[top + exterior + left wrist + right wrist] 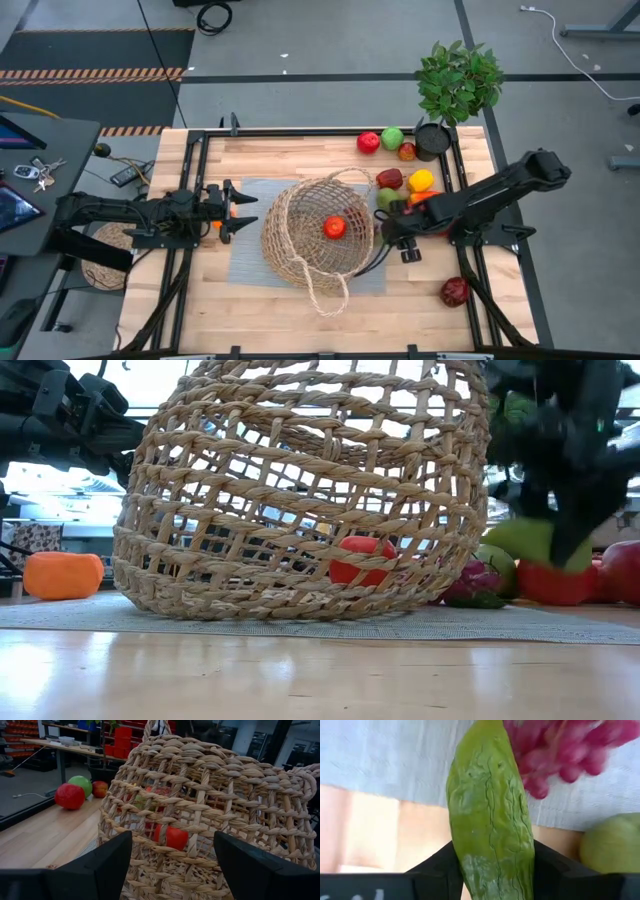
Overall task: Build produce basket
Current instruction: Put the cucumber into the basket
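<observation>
The wicker basket (318,235) stands upright on a grey mat, and a red piece (334,227) shows through its weave (172,837). My left gripper (236,210) is open, level with the table, just off the basket's left wall (200,795); an orange piece (62,575) lies on the mat beside it. My right gripper (392,237) is at the basket's right side, shut on a long wrinkled green piece (492,815). More produce (405,185) lies behind it. My right gripper pinches the green piece between its two fingers (435,870), near one end (495,870). The rest of the piece reaches out past the fingertips. In the low view the piece (535,540) hangs below the gripper, clear of the table, above a red piece (555,585).
Red (368,142) and green (392,138) apples, dark red (390,179) and yellow (421,180) pieces sit at the far right, beside a potted plant (458,80). A dark red piece (455,291) lies alone near the right edge. Bare wood (250,315) runs along the near side.
</observation>
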`<state>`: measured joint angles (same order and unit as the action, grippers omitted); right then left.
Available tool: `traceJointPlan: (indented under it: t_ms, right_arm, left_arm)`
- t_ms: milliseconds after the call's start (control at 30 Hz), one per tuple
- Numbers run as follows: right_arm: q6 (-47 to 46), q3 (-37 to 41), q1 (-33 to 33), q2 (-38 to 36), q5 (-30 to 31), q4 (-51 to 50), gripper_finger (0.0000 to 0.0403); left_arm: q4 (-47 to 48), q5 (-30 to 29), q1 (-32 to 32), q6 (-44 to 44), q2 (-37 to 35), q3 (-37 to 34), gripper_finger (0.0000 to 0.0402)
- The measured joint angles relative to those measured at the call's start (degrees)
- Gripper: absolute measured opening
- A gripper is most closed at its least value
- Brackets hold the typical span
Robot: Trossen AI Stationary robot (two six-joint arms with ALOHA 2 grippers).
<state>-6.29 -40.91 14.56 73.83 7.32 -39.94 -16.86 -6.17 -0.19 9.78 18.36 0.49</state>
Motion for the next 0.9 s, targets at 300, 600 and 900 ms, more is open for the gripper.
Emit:
traceJointPlan:
  t_ms: [300, 600, 900]
  right_arm:
    - [-7.25, -9.9, 2.51, -9.35, -0.01, -7.27, 0.0172]
    - [-10.07, -12.89, 2.62, -18.24, 0.39, -0.59, 0.0173]
    - [-8.36, -12.89, 2.61, -22.83, 5.33, 10.5, 0.0173]
  left_arm:
    - [0.0, 0.0, -0.01, 0.0, 0.0, 0.0, 0.0286]
    - [0.0, 0.0, 0.0, 0.0, -0.01, 0.0, 0.0286]
    - [0.0, 0.0, -0.01, 0.0, 0.0, 0.0, 0.0286]
